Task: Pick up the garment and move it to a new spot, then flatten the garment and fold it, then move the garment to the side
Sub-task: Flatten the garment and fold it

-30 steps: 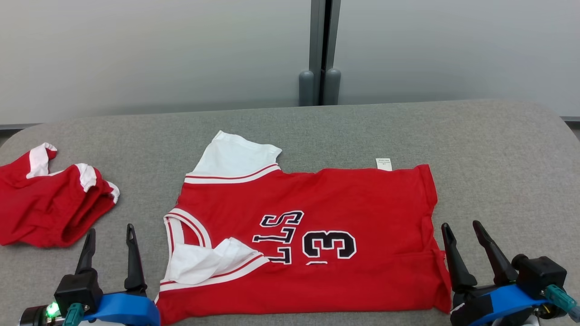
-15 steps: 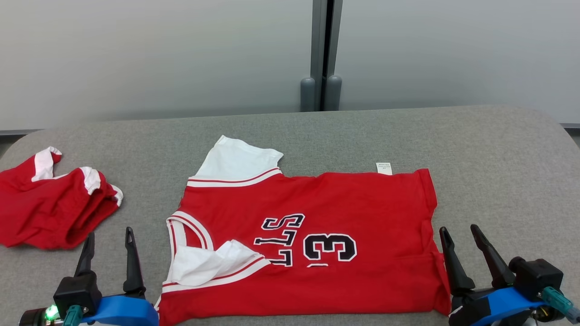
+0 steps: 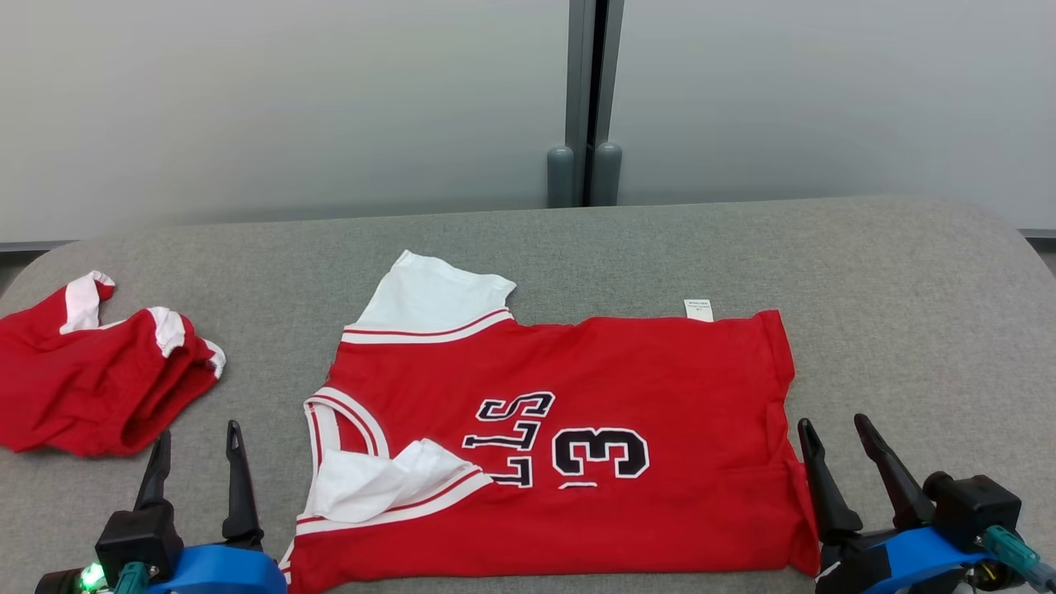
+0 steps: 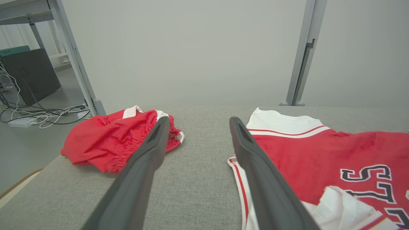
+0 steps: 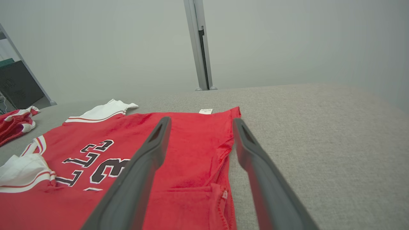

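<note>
A: Where is the garment to be found?

B: A red jersey (image 3: 561, 429) is seen spread across the middle of the grey tabletop (image 3: 907, 330), with its collar turned toward the robot's left and its hem toward the right. The far sleeve (image 3: 429, 293), which is white, is laid out flat. The near sleeve (image 3: 379, 483) is crumpled inward over the chest. Black lettering and a numeral 3 are shown on the front, and a small white label (image 3: 698, 308) is seen poking out at the far edge.

A: How is the left hand held?

B: The left hand (image 3: 198, 429) is held open, and nothing is caught between its fingers. It is placed over bare tabletop, between the jersey's collar and a bunched pair of red shorts (image 3: 91, 388), which is laid well apart from the jersey at the left end.

A: And the right hand?

B: The right hand (image 3: 833, 421) is likewise spread wide, and nothing is gripped. It is set just beside the hem. In the right wrist view one finger (image 5: 140, 172) is seen over red cloth and the other over grey tabletop. The cloth is not touched.

A: What is seen behind?

B: A pale wall is seen, split by a grey post (image 3: 584, 99).
</note>
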Controlling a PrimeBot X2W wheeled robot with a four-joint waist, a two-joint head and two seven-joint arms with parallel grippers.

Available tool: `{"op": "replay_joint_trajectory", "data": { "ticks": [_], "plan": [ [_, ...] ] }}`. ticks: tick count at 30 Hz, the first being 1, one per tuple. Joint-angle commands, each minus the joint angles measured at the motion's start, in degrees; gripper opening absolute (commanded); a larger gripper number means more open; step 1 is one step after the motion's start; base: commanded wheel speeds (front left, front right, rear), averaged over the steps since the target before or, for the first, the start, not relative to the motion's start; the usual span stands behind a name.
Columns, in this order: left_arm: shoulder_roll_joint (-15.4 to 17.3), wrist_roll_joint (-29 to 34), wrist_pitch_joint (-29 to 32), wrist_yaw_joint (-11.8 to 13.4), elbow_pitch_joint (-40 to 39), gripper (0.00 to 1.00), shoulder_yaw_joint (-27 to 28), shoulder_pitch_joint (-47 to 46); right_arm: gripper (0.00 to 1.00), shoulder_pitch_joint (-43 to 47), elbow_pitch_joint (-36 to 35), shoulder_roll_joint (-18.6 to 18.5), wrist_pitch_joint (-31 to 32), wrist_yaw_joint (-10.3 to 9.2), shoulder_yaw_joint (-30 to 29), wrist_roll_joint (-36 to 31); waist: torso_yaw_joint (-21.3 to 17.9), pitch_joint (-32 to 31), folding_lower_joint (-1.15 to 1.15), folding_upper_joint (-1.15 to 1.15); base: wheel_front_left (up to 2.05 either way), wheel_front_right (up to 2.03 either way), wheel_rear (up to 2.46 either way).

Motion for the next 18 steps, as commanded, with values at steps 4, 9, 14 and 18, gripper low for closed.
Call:
{"op": "replay_joint_trajectory", "data": {
  "ticks": [4, 9, 14, 18],
  "plan": [
    [0.13, 0.34, -0.15, -0.43, 0.42, 1.0, 0.24, -0.27, 1.0, 0.42, 0.26, 0.17, -0.28, 0.01, 0.01, -0.14, 0.03, -0.09, 0.0, 0.0, 0.0, 0.0, 0.0],
    [-0.16, 0.5, -0.15, -0.64, 0.61, 1.0, 0.32, -0.18, 1.0, 0.62, 0.41, 0.28, -0.28, 0.01, 0.01, -0.27, 0.08, -0.31, 0.0, 0.0, 0.0, 0.0, 0.0],
    [-0.32, 0.5, -0.15, -0.82, 0.77, 1.0, 0.45, -0.32, 1.0, 0.52, 0.48, 0.27, -0.28, 0.01, -0.06, -0.28, 0.17, -0.34, 0.0, 0.0, 0.0, 0.0, 0.0],
    [0.02, 0.32, -0.15, -1.27, 1.21, 1.0, 0.85, -0.72, 1.0, 0.42, 0.57, 0.4, -0.28, 0.01, 0.04, -0.32, 0.17, -0.41, 0.0, 0.0, 0.0, 0.0, 0.0]
  ]
}}
